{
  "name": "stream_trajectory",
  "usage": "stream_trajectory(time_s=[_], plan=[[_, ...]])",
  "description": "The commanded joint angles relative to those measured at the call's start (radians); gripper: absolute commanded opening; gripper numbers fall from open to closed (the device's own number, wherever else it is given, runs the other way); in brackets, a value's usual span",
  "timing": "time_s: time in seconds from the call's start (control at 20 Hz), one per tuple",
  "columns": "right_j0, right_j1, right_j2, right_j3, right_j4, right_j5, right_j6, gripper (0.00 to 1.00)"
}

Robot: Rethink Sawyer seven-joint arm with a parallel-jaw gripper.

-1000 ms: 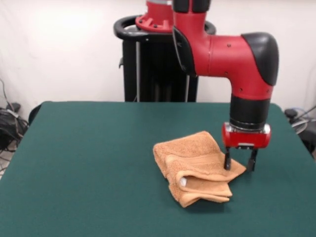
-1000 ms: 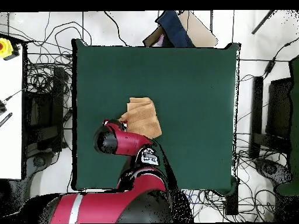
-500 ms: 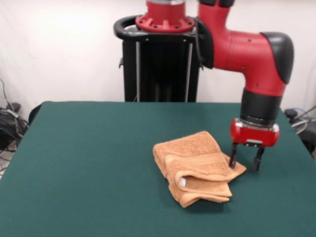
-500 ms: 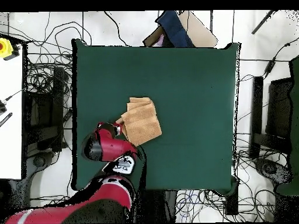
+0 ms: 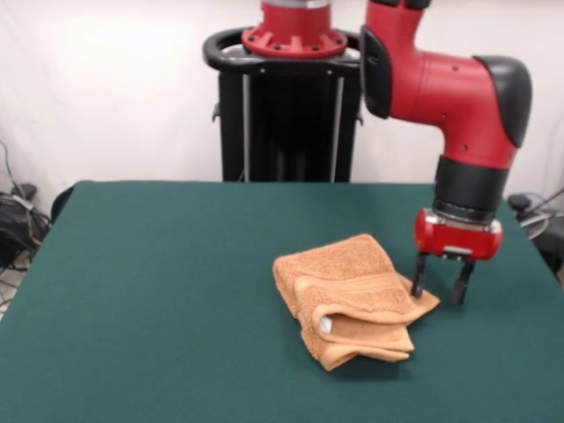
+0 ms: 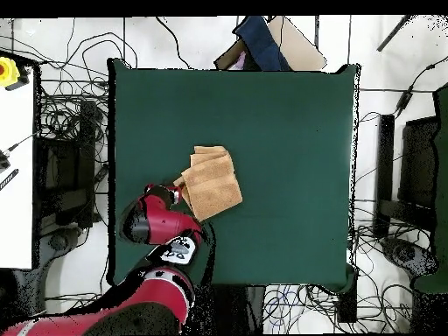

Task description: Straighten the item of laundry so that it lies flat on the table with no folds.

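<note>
Jaws on the gripper (image 5: 438,291) are spread open and point down at a slight tilt, and nothing is held between them. One finger (image 5: 418,278) stands right at a corner of the towel (image 5: 348,295), and the other hangs over bare table (image 5: 159,264) on the far side of that corner. So the corner sits just about between the two jaws, or right beside them; from the front it is hard to say if the finger touches the cloth or only stands close to it.

Most of the towel lies off to one side of the jaws, bunched up and folded over itself. A thick rolled fold faces the front, with a bit of white showing inside it, likely the tag. Only the corner near the jaws sticks out flat and thin.

That is probably why the jaws are there. A thin single corner is easy to pinch, and pulling it away from the pile should open the folds.

From above, the arm (image 6: 153,223) covers the gripper, and the towel (image 6: 212,182) pokes out just past it, near the middle of the table (image 6: 289,131). There is lots of green room around it for spreading out.

The job looks only started, since the towel is not flat yet. Next the jaws need to close on that corner, low enough to catch cloth and not just air.
</note>
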Motion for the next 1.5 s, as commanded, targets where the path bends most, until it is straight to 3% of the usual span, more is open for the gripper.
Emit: stream_trajectory(time_s=[0.05, 0.15, 0.45, 0.8, 0.95, 1.15, 1.5], plan=[[-0.077, -0.084, 0.052, 0.051, 0.012, 0.060, 0.235, 1.00], [-0.068, -0.128, 0.035, 0.053, 0.021, 0.115, 0.215, 1.00], [-0.102, -0.128, 0.051, 0.032, 0.001, 0.115, 0.182, 1.00], [-0.110, -0.020, 0.072, 0.001, -0.005, 0.040, 0.182, 1.00], [-0.043, 0.029, -0.013, -0.026, 0.028, 0.042, 0.151, 1.00], [-0.037, 0.055, -0.029, -0.036, 0.028, 0.096, 0.136, 1.00], [-0.145, 0.106, 0.090, -0.066, -0.048, 0.120, 0.109, 1.00]])
